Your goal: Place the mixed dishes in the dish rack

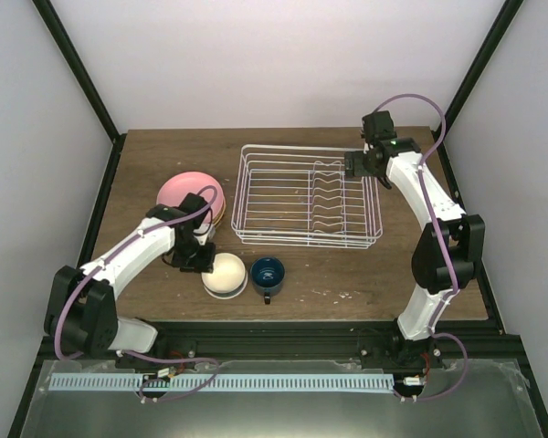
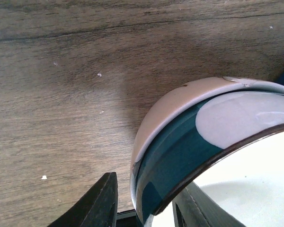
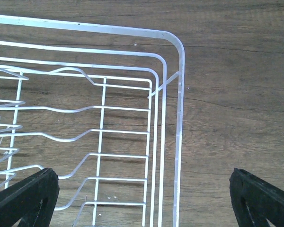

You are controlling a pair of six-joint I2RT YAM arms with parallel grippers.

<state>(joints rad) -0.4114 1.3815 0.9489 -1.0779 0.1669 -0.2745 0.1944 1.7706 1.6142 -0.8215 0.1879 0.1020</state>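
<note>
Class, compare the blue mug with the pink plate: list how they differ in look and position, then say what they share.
The mug is dark blue; the plate is pink. The mug is small and deep, with a handle; the plate is wide and flat. The mug stands directly on the table beside a bowl; the plate lies on another plate. Both are round and sit outside the dish rack.
</note>
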